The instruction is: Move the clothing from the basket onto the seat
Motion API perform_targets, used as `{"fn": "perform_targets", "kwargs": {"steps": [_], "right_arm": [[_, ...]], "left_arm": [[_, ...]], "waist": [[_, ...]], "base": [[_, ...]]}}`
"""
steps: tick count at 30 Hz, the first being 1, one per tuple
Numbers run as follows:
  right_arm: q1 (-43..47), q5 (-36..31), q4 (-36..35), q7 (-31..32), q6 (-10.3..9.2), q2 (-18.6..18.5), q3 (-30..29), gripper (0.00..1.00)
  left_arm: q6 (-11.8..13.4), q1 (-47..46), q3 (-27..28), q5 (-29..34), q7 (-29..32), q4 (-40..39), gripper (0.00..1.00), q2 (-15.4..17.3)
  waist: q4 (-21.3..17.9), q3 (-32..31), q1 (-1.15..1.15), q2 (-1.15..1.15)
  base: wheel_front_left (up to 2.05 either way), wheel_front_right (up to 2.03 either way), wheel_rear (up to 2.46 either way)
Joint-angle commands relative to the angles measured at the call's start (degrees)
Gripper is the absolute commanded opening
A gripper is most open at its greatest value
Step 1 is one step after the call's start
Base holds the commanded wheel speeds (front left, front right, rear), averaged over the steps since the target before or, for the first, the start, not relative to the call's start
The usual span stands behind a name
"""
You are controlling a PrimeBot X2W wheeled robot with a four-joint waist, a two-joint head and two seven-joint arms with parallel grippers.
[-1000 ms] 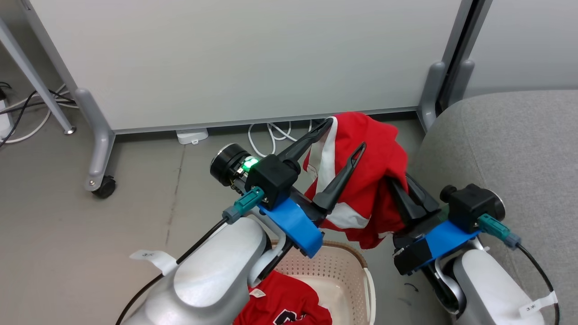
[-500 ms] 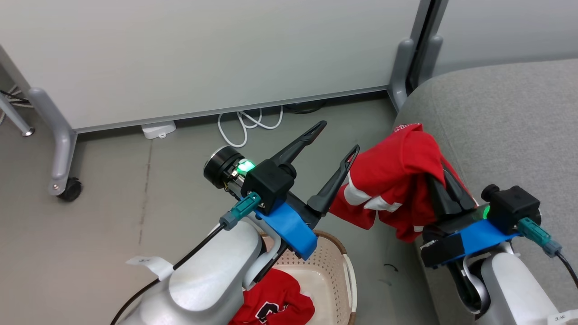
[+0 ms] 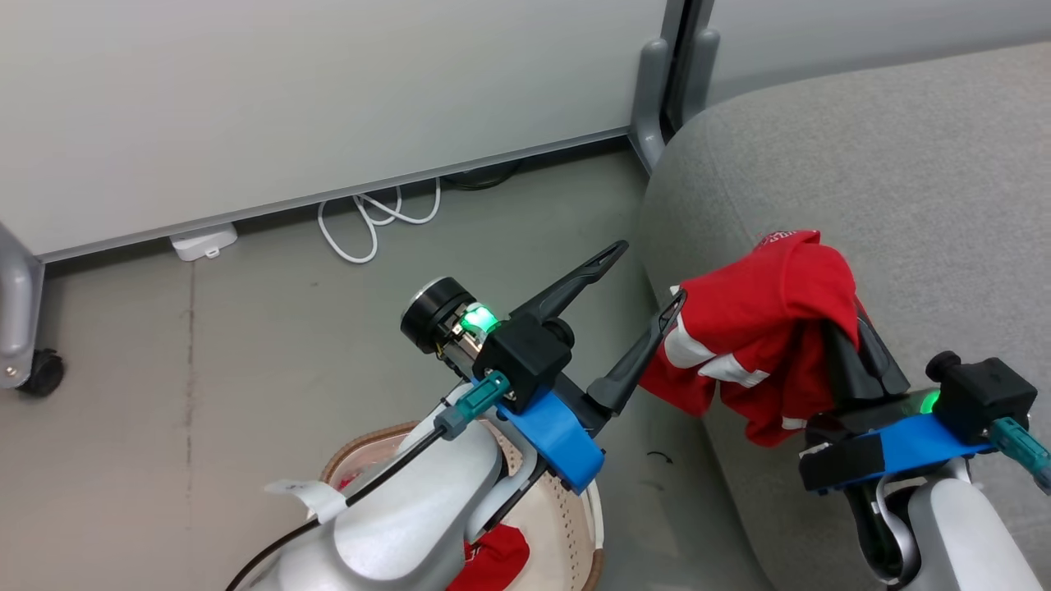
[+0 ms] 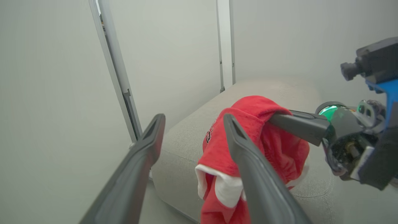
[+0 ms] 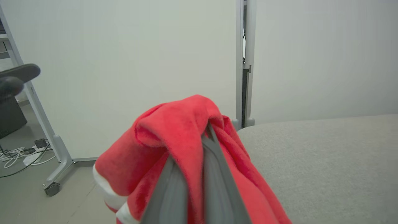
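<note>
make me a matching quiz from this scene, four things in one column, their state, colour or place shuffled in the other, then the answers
Things:
1. left gripper
2. right gripper
3. basket
4. sofa

States:
a. light grey
b. on the floor, with a second shirt inside
c. open, holding nothing
d. shut on a red shirt

Pairs: 1-c, 2-d, 3-b, 4-a

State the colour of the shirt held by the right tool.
The shirt is red with white trim; head view shows it best.
</note>
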Motion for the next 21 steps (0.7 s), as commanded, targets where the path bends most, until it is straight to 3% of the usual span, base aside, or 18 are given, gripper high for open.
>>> {"fn": "perform_targets", "kwargs": {"steps": [1,21], "right_arm": [[0.7,0.0,-0.5,0.0,0.03,0.3,-0.5,0.00],[3.0,-0.9,-3.4,-0.1,0.03,2.1,-5.8,0.00]], "left_arm": [[0.1,0.0,0.0,0.4,-0.2,0.2,1.00,0.0],[-0.3,-1.0,-0.8,1.7,-0.5,0.6,1.00,-1.2]], "waist": [[-1.0,0.6,0.00,0.00],[-6.0,2.9,0.00,0.00]], "base": [[0.00,0.00,0.00],[0.00,0.00,0.00]]}}
